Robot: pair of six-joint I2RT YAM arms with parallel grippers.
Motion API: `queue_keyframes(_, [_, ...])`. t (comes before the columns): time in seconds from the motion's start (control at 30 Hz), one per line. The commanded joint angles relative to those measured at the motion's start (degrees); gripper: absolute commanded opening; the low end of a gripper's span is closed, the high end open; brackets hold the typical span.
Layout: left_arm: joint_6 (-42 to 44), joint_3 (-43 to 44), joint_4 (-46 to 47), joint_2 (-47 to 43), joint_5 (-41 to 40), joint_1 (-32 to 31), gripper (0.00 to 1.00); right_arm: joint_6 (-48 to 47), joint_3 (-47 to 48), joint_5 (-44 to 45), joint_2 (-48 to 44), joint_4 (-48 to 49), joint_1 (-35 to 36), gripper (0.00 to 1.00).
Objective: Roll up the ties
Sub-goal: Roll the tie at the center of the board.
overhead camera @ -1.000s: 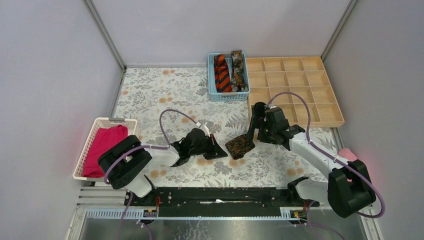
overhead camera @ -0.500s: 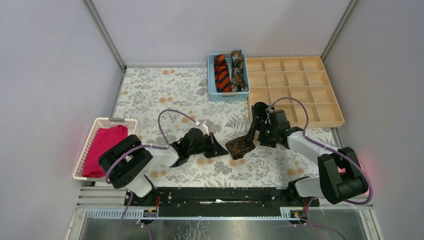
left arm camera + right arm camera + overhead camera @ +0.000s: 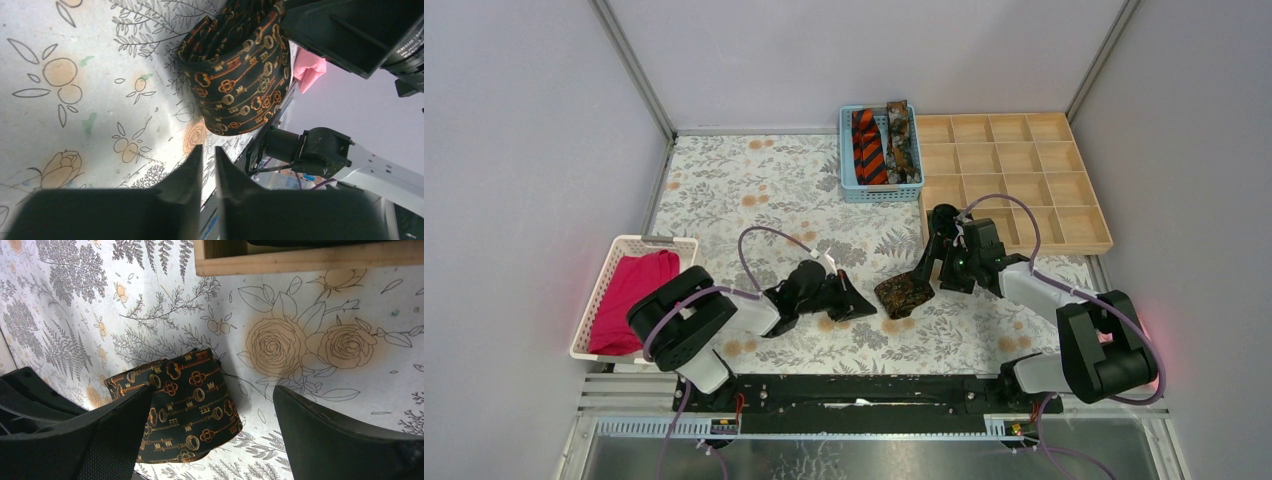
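The rolled tie [image 3: 180, 410] stands on the flowered tabletop [image 3: 754, 180] between the right gripper's [image 3: 212, 392] wide-spread jaws. It sits close by one finger and well off the other, and nothing is gripped. The left gripper [image 3: 208, 152] points at the coil from nearby, jaws parted by a mere slit, empty. The wrist views reveal the tie's gold key print. Only the overhead view shows the striped tie [image 3: 867, 148] and mottled tie [image 3: 902, 142] in the blue basket [image 3: 879, 196].

A lab test cell, walled by grey panels [image 3: 524, 120].
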Motion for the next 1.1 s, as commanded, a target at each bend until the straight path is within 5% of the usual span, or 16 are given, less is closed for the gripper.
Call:
queue_keyframes(0.0, [-4.9, -2.3, 11.4, 4.8, 2.6, 0.7, 0.27, -0.7, -0.1, -0.8, -2.4, 0.1, -0.5, 1.0])
queue_keyframes(0.13, [-10.0, -4.5, 21.5, 10.4, 3.6, 0.7, 0.42, -0.5, 0.0, -1.5, -1.1, 0.9, -0.5, 1.0])
queue_keyframes(0.2, [-12.2, -5.3, 27.0, 12.6, 3.6, 0.5, 0.64, -0.4, -0.3, -2.1, -0.7, 1.6, -0.4, 1.0])
queue_keyframes(0.23, [-13.1, -5.7, 28.6, 13.4, 3.2, 0.5, 0.67, -0.4, -0.3, -2.0, -0.5, 1.8, -0.4, 1.0])
queue_keyframes(1.07, [-16.7, -0.5, 24.0, 17.7, -10.6, -3.3, 0.74, 4.4, -7.9, -9.3, -5.1, 9.2, -0.5, 0.81])
